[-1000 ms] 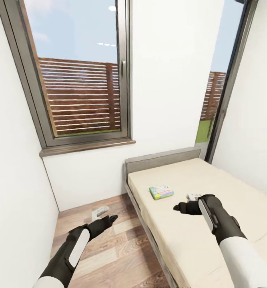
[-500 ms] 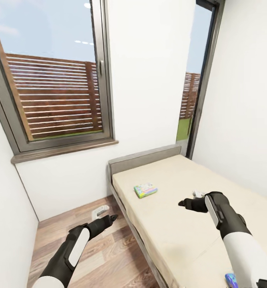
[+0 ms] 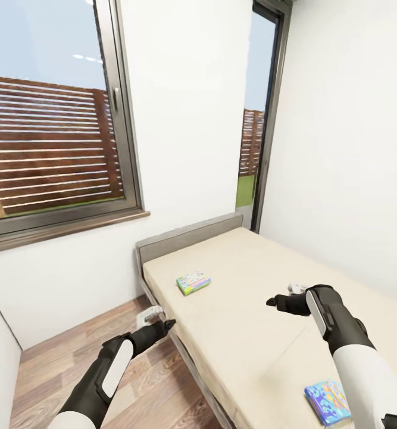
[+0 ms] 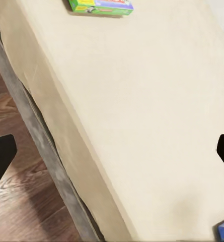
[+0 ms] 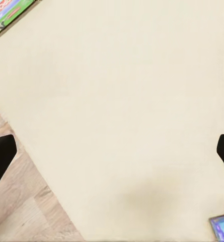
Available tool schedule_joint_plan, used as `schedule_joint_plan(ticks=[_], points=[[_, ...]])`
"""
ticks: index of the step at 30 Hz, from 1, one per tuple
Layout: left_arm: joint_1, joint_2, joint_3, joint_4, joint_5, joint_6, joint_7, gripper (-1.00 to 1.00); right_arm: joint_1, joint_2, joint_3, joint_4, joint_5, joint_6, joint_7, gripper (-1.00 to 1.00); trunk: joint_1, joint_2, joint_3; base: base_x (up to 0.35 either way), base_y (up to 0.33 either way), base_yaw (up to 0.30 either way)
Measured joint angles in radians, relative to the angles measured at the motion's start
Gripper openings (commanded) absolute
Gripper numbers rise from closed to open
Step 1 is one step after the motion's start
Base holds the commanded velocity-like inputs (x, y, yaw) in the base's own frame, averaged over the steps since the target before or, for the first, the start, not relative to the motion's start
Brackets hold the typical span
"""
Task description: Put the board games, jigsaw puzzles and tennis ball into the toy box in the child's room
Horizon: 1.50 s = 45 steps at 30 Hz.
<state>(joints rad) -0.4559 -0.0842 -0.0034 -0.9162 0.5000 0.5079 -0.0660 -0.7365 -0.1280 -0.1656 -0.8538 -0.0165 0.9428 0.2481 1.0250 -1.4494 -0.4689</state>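
beige bed (image 3: 246, 310), two board games (image 3: 193, 283)

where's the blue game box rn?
The blue game box lies flat on the bed in the head view's lower right, near the right arm, well apart from the green game box.

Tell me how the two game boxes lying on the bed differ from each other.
The green-edged board game lies toward the headboard, beyond both grippers; the blue board game lies at the near end, beside the right arm. The green-edged one has a pale printed top with green sides, while the blue one is mostly blue with a multicolour print. Both lie flat on the beige bed, untouched, and both are thin rectangles.
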Motion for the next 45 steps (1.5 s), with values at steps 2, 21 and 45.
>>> schedule_joint_plan(ticks=[2, 21, 45], points=[[0.0, 0.0, 0.0, 0.0, 0.0, 0.0, 0.0, 1.0, 0.0, 0.0, 0.0, 0.0, 0.0, 0.0, 0.0, 1.0, 0.0, 0.0, 0.0, 0.0, 0.0, -0.284], [0.001, 0.0, -0.001, 0.0, -0.001, -0.003, 0.002, 1.0, 0.001, 0.001, -0.002, 0.0, 0.0, 0.0, 0.0, 1.0, 0.0, 0.0, 0.0, 0.0, 0.0, -0.253], [0.001, 0.0, -0.002, 0.0, -0.001, -0.008, -0.004, 1.0, 0.009, 0.005, 0.004, -0.001, 0.0, -0.001, 0.002, 1.0, 0.0, 0.0, 0.0, 0.104, 0.0, -0.033]])
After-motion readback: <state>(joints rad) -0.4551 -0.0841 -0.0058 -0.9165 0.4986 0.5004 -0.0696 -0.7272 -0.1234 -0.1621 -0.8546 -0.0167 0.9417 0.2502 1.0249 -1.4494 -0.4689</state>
